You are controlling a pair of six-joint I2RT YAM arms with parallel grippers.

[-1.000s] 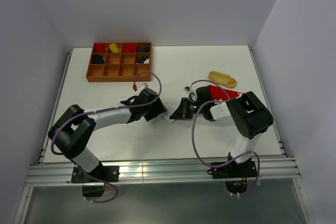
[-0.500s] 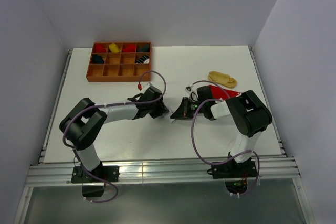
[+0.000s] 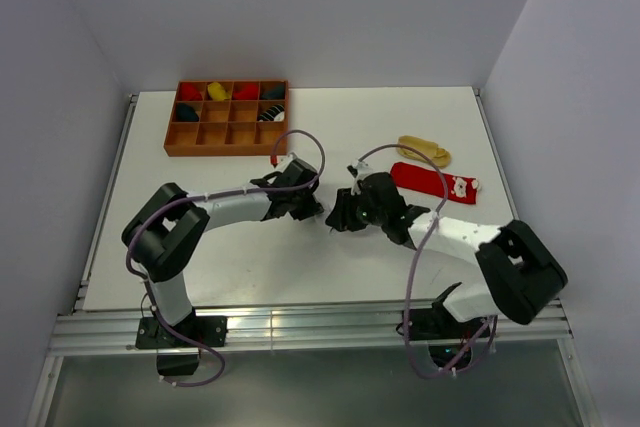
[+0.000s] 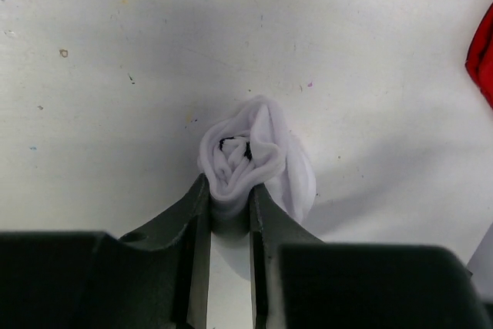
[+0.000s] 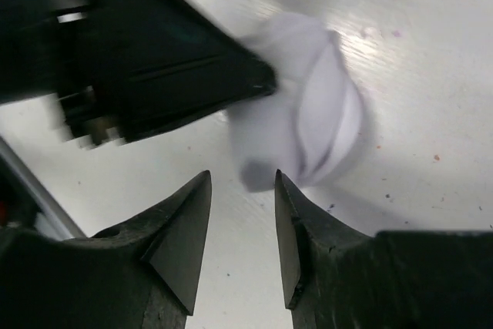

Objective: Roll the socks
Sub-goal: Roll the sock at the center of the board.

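White surface between pale walls, arm bases at its near edge. Centre: white sock, rolled into a tight bundle, resting on the surface and pinched at its near end by the left end effector. Right end effector: jaws parted, empty, tips just short of the bundle. Red sock and tan sock lie flat at right; wooden tray at far left.

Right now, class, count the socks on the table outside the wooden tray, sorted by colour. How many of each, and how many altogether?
white sock: 1
red sock: 1
tan-yellow sock: 1
Total: 3
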